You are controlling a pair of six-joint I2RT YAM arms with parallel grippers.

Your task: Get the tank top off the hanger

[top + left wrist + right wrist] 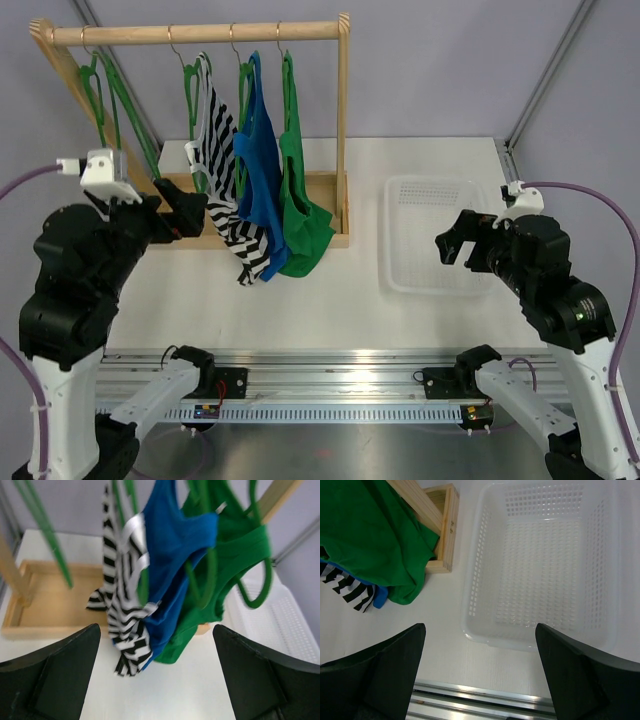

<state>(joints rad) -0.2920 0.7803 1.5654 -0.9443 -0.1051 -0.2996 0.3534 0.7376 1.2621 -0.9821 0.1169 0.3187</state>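
Three tank tops hang on green hangers from a wooden rail [200, 33]: a black-and-white striped one [225, 190], a blue one [260, 165] and a green one [300, 215]. They also show in the left wrist view, striped [125, 610], blue [172, 555], green [235, 565]. An empty green hanger [100, 90] hangs at the rail's left. My left gripper [185, 210] is open just left of the striped top, holding nothing. My right gripper [455, 240] is open and empty over the white basket [440, 235].
The rack stands on a wooden tray base [325, 200] with an upright post [343, 110]. The white perforated basket [540, 560] lies on the table right of the rack. A metal rail [320, 375] runs along the table's near edge.
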